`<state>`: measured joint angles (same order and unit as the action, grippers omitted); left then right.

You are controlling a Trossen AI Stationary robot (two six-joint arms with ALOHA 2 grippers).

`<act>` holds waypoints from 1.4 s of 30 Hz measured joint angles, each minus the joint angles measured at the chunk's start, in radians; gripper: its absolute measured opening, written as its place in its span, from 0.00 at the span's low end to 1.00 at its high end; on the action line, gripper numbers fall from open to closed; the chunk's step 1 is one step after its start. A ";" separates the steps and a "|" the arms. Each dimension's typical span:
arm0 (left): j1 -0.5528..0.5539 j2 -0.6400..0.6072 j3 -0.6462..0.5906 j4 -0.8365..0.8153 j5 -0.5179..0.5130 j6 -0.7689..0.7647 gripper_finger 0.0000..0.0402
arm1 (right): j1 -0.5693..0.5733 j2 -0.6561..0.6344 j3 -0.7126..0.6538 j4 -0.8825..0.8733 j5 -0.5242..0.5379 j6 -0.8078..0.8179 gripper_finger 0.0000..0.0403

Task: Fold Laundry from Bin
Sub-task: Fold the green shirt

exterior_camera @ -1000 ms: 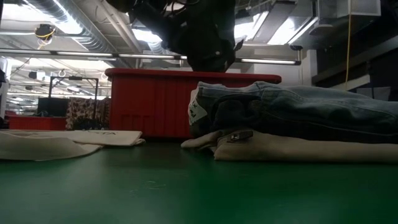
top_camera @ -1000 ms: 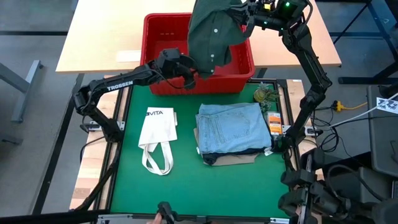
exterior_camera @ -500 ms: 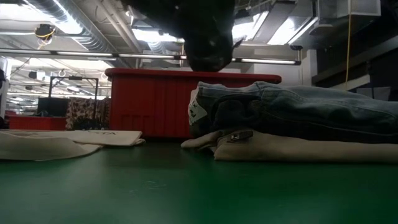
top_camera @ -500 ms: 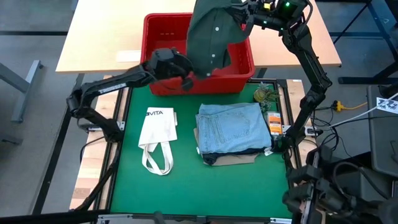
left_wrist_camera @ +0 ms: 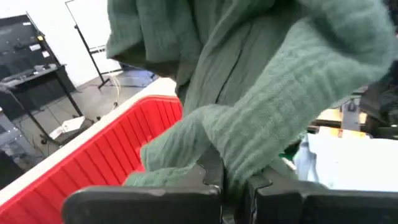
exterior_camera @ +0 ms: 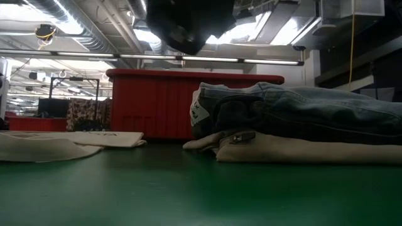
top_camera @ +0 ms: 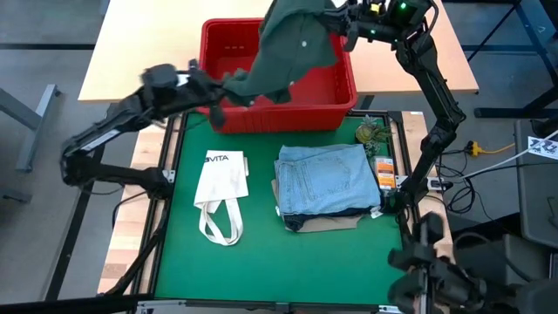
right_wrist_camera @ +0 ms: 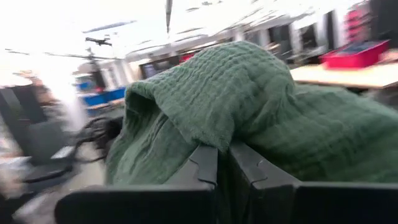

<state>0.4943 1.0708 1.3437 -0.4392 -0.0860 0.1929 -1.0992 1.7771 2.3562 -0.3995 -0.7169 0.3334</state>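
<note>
both grippers are clamped on the dark olive-green piece (top_camera: 292, 44), which hangs stretched in the air above the red bin (top_camera: 228, 39). right gripper (top_camera: 342, 19) pinches it up over the bin's far right corner, left gripper (top_camera: 218, 87) has a lower edge just by the bin's left front. folded light blue jeans (top_camera: 329, 179) and a white tote bag (top_camera: 220, 185) lie in front of the bin.

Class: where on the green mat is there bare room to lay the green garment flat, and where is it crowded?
Free: the near strip of the green mat, and the lane between the white tote bag and the folded stack. Crowded: by the bin.
</note>
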 joint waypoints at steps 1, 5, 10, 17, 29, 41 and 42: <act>-0.001 -0.024 0.000 -0.018 0.000 -0.001 0.00 | 0.002 0.000 0.000 0.000 -0.036 0.019 0.02; 0.000 -0.113 0.000 -0.163 0.000 -0.025 0.00 | 0.045 0.000 0.000 -0.036 -0.159 0.050 0.02; -0.001 -0.188 0.000 -0.405 0.023 -0.115 0.00 | 0.096 -0.003 0.000 -0.166 -0.281 -0.008 0.02; -0.042 -0.224 0.000 -0.608 0.052 -0.143 0.00 | 0.181 -0.003 0.000 -0.537 -0.279 -0.270 0.02; -0.073 -0.239 0.000 -0.760 0.054 -0.169 0.00 | 0.278 -0.003 -0.002 -0.927 0.097 -0.503 0.02; -0.109 -0.133 0.000 -0.860 0.079 -0.219 0.00 | 0.443 -0.001 -0.002 -1.124 0.602 -0.503 0.02; -0.118 -0.122 0.000 -0.861 0.078 -0.219 0.00 | 0.463 -0.001 -0.002 -1.137 0.644 -0.503 0.02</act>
<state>0.3760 0.9487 1.3439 -1.2999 -0.0076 -0.0265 -0.6366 1.7763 2.3543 -1.5364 -0.0729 -0.1696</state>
